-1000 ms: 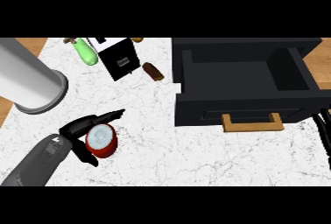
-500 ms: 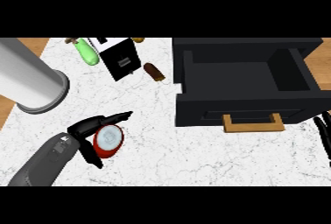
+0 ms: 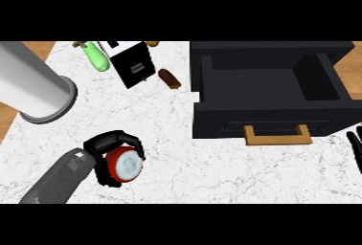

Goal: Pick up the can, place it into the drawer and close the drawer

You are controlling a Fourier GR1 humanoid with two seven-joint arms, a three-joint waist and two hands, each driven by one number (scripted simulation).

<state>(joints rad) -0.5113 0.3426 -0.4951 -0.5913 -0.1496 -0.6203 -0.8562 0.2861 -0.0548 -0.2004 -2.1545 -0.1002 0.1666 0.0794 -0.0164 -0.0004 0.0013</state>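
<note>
Head view: the left hand [image 3: 106,149] comes in from the lower left on its grey forearm [image 3: 60,179]. Its black fingers and thumb are curled round the can [image 3: 127,165]. The can is red with a pale silvery top that faces up toward the viewer. It sits low on the left of the white marble counter [image 3: 212,165], and whether it rests on the marble or is lifted off it cannot be told.

The drawer [image 3: 268,119] is black and stands pulled open at the upper right, well apart from the can. Its dark inside is open to view, and a wooden handle [image 3: 277,136] is on its front wall, facing the lower edge. The drawer's left wall is the side nearest the can.

A large grey cylinder [image 3: 32,88] stands at the upper left, above the hand. Further up lie a green bottle [image 3: 97,57] and a black-and-white box [image 3: 131,64], side by side and tilted. A small brown object [image 3: 168,79] lies between the box and the drawer's left wall. Another small brown thing [image 3: 152,43] shows at the top edge. All of these lie above the can, toward the far side of the counter.

The right hand [image 3: 354,150] shows only as straight black fingers at the right edge, just below the drawer's front corner. It holds nothing.
</note>
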